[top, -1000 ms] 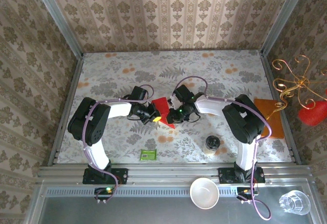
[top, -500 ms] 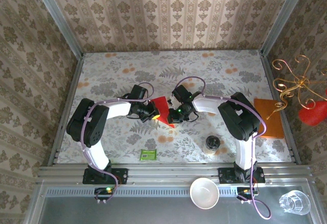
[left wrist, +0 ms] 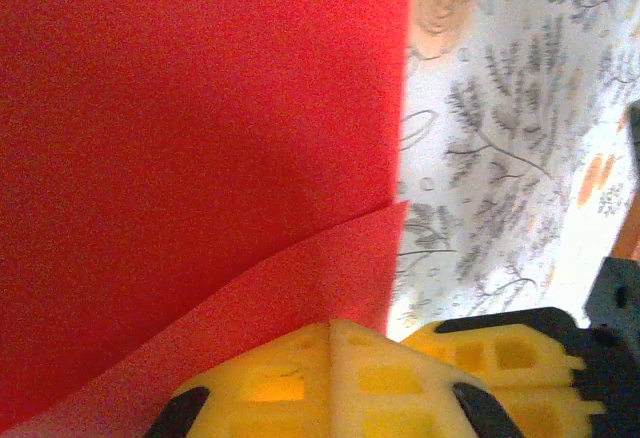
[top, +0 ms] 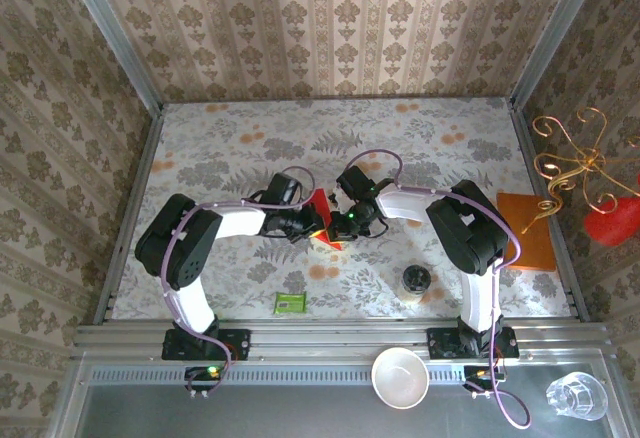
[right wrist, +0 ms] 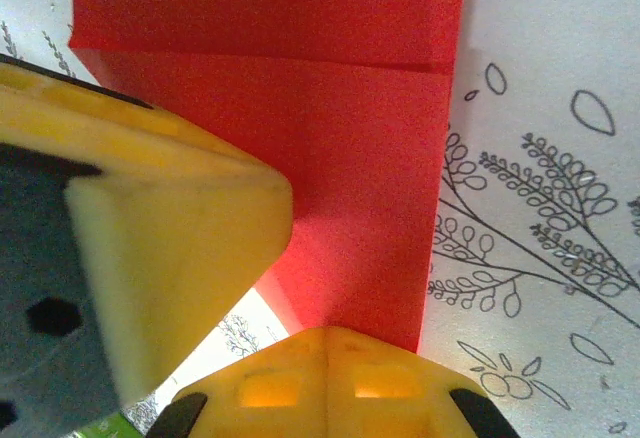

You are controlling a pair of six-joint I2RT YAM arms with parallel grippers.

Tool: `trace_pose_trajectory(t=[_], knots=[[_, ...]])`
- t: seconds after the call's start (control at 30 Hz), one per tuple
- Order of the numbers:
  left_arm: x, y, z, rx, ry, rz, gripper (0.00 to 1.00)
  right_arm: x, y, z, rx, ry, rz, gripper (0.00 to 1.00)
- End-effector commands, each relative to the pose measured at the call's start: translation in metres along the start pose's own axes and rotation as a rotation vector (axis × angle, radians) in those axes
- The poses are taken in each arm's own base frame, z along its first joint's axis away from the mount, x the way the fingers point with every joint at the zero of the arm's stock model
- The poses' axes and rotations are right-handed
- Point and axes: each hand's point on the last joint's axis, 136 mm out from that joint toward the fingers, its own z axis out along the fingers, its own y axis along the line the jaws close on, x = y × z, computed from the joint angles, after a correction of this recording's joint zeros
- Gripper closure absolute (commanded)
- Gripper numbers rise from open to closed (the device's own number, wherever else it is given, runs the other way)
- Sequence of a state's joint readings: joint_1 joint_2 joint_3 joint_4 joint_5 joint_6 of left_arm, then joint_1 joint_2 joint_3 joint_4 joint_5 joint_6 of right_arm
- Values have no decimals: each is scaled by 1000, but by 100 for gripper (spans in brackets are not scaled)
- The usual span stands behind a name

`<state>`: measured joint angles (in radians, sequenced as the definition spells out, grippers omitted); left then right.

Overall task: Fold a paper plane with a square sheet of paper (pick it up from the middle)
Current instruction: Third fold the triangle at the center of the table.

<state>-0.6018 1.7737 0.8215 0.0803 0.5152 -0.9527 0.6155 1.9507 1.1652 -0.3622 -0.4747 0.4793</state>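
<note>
The flowered bench (top: pixel 230 148) spreads between patterned walls, and on it the left arm (top: pixel 185 248) and the right arm (top: pixel 470 228) bend inward until their tips meet near the middle. An orange pad (top: pixel 530 228) lies at the bench's right edge, well apart from them. The red sheet of paper (top: pixel 320 206) sits between the two arms, already creased, with one layer folded over another (right wrist: pixel 340 108) and a straight fold edge running down its side (left wrist: pixel 200 138). The left pincer (left wrist: pixel 330 343) is closed tight, its yellow tips pinching the edge of the sheet. The right pincer (right wrist: pixel 325 348) is likewise clamped on the sheet's corner, just beside the left one. A small jar (top: pixel 416 281) and a green packet (top: pixel 290 303) lie near the front edge.
</note>
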Motion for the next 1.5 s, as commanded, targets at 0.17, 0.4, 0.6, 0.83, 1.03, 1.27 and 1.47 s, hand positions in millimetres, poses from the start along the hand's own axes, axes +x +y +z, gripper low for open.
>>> trace_pose_trajectory(t=[0.17,0.4,0.6,0.83,1.03,1.27,1.47], knots=[[-3,35,0,-81,-49,18,98,38,-53,19,184,100,142,94],[-21,67,-20,-113,-107,-6,98,56,-74,21,257,124,188,94],[-41,94,-44,-74,-148,-76,97,56,-77,21,252,111,210,94],[-62,75,-73,-53,-197,-49,97,25,-39,9,111,25,174,92],[-66,41,-91,25,-251,-69,89,-18,19,-24,-87,-116,121,78],[-51,22,-81,103,-246,-144,70,-34,19,-31,-98,-192,138,63],[-41,16,-61,115,-201,-170,61,-41,8,-23,-75,-193,161,63]])
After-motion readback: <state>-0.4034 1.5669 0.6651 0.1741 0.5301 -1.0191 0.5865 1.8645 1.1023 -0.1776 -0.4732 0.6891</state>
